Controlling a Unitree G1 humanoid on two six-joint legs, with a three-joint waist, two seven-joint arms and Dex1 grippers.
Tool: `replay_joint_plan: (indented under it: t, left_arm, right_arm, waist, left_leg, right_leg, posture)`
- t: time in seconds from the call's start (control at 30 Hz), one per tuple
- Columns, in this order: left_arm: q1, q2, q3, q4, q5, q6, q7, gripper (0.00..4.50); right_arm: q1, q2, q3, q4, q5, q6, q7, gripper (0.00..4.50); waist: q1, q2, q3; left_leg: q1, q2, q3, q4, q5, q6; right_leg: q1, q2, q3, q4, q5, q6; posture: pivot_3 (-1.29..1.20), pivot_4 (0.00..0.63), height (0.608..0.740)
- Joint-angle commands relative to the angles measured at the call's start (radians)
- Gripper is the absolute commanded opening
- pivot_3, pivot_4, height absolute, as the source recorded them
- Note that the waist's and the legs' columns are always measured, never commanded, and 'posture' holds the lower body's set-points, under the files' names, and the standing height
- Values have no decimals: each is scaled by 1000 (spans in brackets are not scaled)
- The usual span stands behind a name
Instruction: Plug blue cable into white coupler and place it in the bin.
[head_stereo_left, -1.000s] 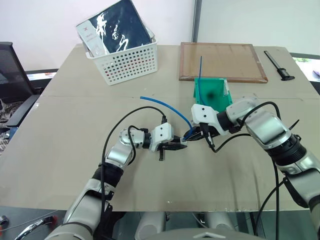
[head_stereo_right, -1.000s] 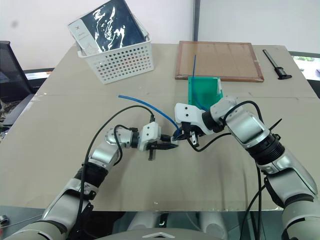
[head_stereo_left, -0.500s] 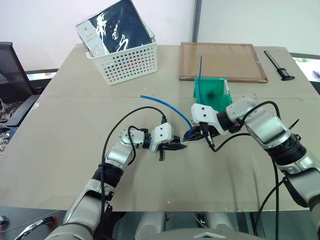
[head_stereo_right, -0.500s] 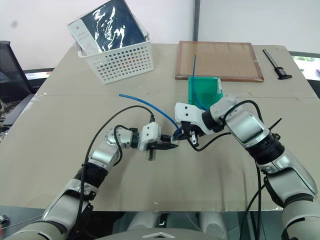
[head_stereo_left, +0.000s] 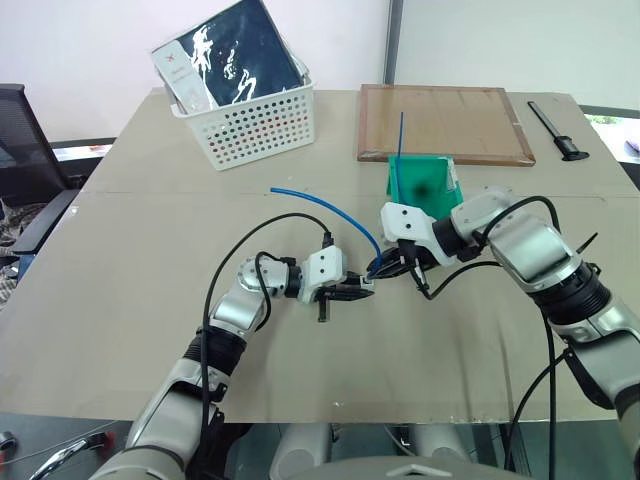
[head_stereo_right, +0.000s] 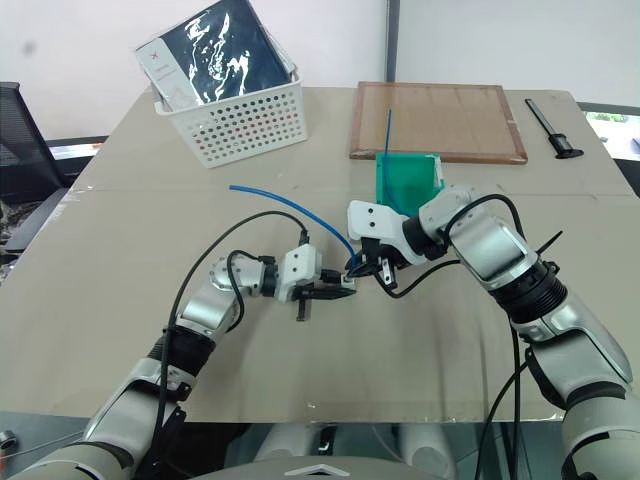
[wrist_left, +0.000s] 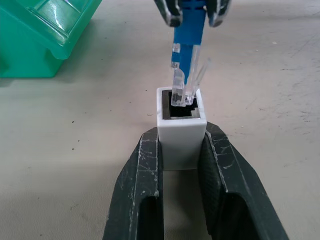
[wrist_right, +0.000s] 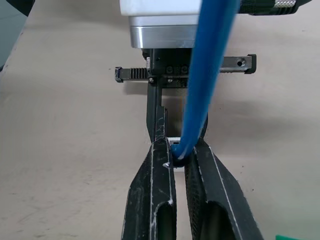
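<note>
Since a second ago: far end of the thin bright-blue network cable (head_stereo_left: 325, 207) swung a little leftward above the counter (head_stereo_left: 130, 290); both arms otherwise held in place.

Left gripper (wrist_left: 181, 150): black fingers (wrist_left: 145, 175) pinching the tiny white cube-like plastic coupler (wrist_left: 181, 134), dark socket facing the plug. Right gripper (wrist_right: 175, 160): fingers pressed together on the blue cable just behind its clear plug (wrist_left: 185, 75), plug tip at the socket mouth, seemingly just entering, not seated. Both held just above the counter, near the small bright-green plastic bin (head_stereo_left: 425, 185), which stands just behind the right wrist.

Step in hand, judged: insertion of plug into coupler. Next move calls for a straight push along the socket axis, latch tab kept aligned, coupler held firm; then carrying the joined pair to the bin.
</note>
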Motion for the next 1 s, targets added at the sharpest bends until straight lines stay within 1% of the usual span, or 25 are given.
replay_joint_plan:
  t: [0.03,0.47,0.77,1.0]
  left_arm:
    - [16,0,-17,-15,15,-6,-5,354]
    - [20,-5,-18,-17,15,-9,0,354]
    - [25,-11,-15,-24,12,-5,9,354]
    - [38,-13,-10,-41,11,7,20,354]
  right_arm:
    - [-26,2,-11,-14,6,9,13,0]
    - [-6,35,50,-3,-17,15,19,0]
    - [-46,93,56,165,-55,-48,22,0]
    - [-33,111,60,233,-69,-71,40,0]
  waist:
    - [0,0,0]
    - [0,0,0]
    - [-1,0,0]
    - [-3,0,-1]
  left_leg:
    - [0,0,0,0,0,0]
    - [0,0,0,0,0,0]
    - [1,0,0,0,0,0]
    - [3,0,1,0,0,0]
  right_leg:
    - [0,0,0,0,0,0]
    - [0,0,0,0,0,0]
    - [0,0,0,1,0,0]
    - [1,0,1,2,0,0]
  posture:
    - [0,150,738]
    - [0,150,738]
    - [0,150,738]
    - [0,150,738]
